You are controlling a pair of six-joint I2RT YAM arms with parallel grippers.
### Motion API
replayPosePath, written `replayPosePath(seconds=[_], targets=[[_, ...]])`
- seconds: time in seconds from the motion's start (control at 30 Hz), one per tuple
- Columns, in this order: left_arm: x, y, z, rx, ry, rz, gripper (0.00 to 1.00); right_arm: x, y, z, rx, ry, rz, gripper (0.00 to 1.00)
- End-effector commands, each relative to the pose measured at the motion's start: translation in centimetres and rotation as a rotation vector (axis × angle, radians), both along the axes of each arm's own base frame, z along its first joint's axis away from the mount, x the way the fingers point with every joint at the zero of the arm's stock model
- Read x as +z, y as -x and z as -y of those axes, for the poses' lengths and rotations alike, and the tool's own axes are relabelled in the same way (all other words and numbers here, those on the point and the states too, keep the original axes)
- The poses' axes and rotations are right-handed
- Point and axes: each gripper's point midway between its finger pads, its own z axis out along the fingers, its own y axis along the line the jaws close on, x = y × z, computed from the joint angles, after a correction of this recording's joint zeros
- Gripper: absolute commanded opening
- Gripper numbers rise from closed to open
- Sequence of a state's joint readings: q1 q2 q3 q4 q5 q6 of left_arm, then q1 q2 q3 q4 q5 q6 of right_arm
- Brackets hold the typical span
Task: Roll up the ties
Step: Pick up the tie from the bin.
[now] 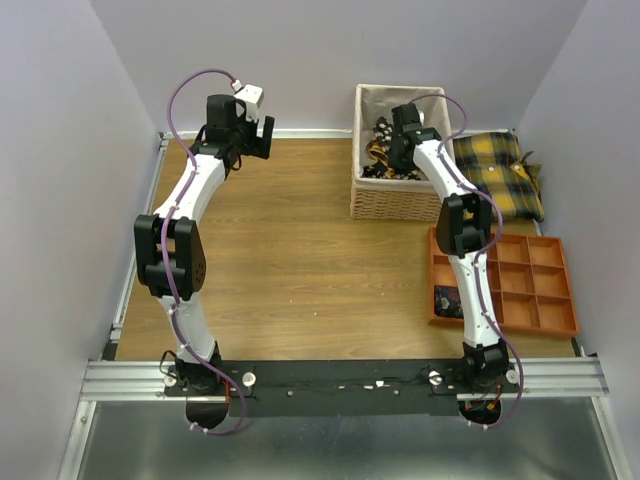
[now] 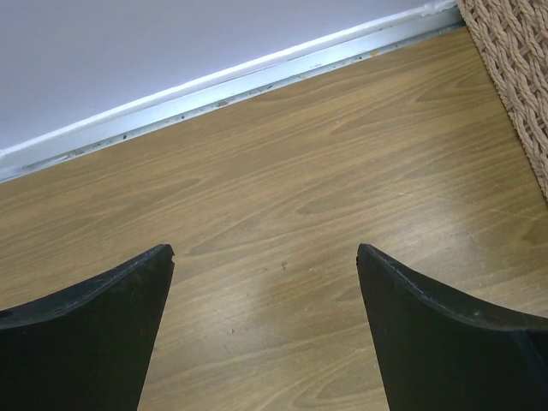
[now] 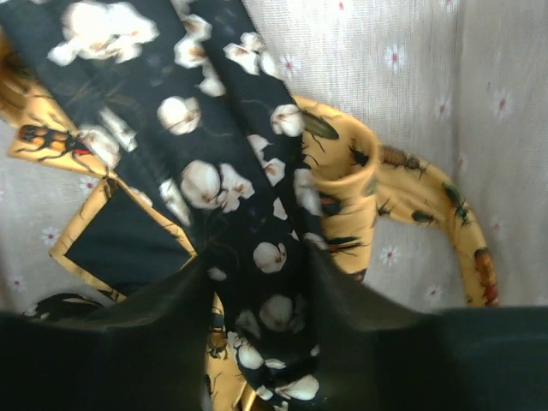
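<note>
My right gripper (image 3: 257, 265) is down inside the wicker basket (image 1: 385, 200), its two fingers pressed against both sides of a black tie with white flowers (image 3: 214, 145). That tie runs up and away across a yellow tie printed with insects (image 3: 351, 180), which lies looped on the basket's flowered lining (image 3: 402, 77). From above, the tangle of ties (image 1: 378, 150) shows beside the right gripper (image 1: 403, 150). A small dark coil of tie (image 1: 447, 300) sits in the orange tray (image 1: 540, 290). My left gripper (image 1: 262, 135) hovers open over bare wood (image 2: 265, 253) near the back wall.
A yellow-and-black plaid cushion (image 1: 500, 170) lies right of the basket. The orange tray has several compartments. In the left wrist view the basket's wicker wall (image 2: 514, 68) is at the far right, and a metal rail (image 2: 223, 90) runs along the table's back edge.
</note>
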State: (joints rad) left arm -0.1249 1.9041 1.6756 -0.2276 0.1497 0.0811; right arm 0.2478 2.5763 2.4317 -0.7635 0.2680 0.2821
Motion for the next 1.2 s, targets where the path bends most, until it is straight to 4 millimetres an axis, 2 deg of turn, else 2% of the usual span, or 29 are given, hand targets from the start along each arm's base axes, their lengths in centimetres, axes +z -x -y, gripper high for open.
replayPosePath(seconds=[0.0, 0.07, 0.1, 0.17, 0.23, 0.33, 0.37, 0.43, 0.47, 0.53, 0.6, 0.87, 0.97, 1.17], targets=[[0.3, -0.1, 0.3, -0.004, 0.001, -0.003, 0.99, -2.6, 2.6, 0.7, -0.034, 0.018, -0.123, 0.27], [0.4, -0.1, 0.3, -0.006, 0.004, -0.004, 0.99, -2.7, 2.6, 0.5, -0.029, 0.012, -0.112, 0.15], [0.4, 0.0, 0.3, -0.005, 0.005, -0.005, 0.99, -2.1, 2.6, 0.5, -0.031, 0.004, -0.096, 0.06], [0.5, 0.1, 0.3, -0.007, 0.006, -0.006, 0.99, 0.3, 2.0, 0.3, -0.035, -0.016, -0.036, 0.01], [0.5, 0.2, 0.3, -0.008, 0.006, -0.009, 0.99, 2.2, 1.8, 0.2, -0.030, -0.025, -0.003, 0.01], [0.3, 0.4, 0.2, -0.006, 0.002, -0.016, 0.99, 3.8, 2.3, 0.4, -0.031, -0.027, 0.008, 0.01], [0.4, 0.5, 0.2, -0.006, 0.002, -0.014, 0.99, 5.1, 2.5, 0.4, -0.032, -0.031, 0.026, 0.01], [0.2, 0.7, 0.2, -0.005, 0.001, -0.019, 0.99, 5.7, 3.1, 0.6, -0.030, -0.030, 0.022, 0.01], [0.2, 0.8, 0.1, -0.003, 0.002, -0.019, 0.99, 7.3, 3.2, 0.7, -0.032, -0.039, 0.050, 0.01], [0.1, 1.0, 0.2, -0.006, 0.005, -0.023, 0.99, 8.0, 3.6, 0.8, -0.032, -0.040, 0.063, 0.01], [0.2, 1.0, 0.4, -0.012, 0.009, -0.019, 0.99, 10.0, 3.4, 0.8, -0.028, -0.043, 0.112, 0.01], [0.5, 1.0, 0.6, -0.026, 0.015, -0.010, 0.99, 13.8, 1.9, 0.3, 0.023, -0.054, 0.225, 0.01], [0.3, 1.1, 0.6, -0.025, 0.017, -0.015, 0.99, 13.8, 1.5, 0.0, 0.032, -0.067, 0.245, 0.07], [0.2, 1.4, 0.6, -0.023, 0.019, -0.016, 0.99, 10.1, 1.5, -1.1, 0.048, -0.112, 0.177, 0.12]])
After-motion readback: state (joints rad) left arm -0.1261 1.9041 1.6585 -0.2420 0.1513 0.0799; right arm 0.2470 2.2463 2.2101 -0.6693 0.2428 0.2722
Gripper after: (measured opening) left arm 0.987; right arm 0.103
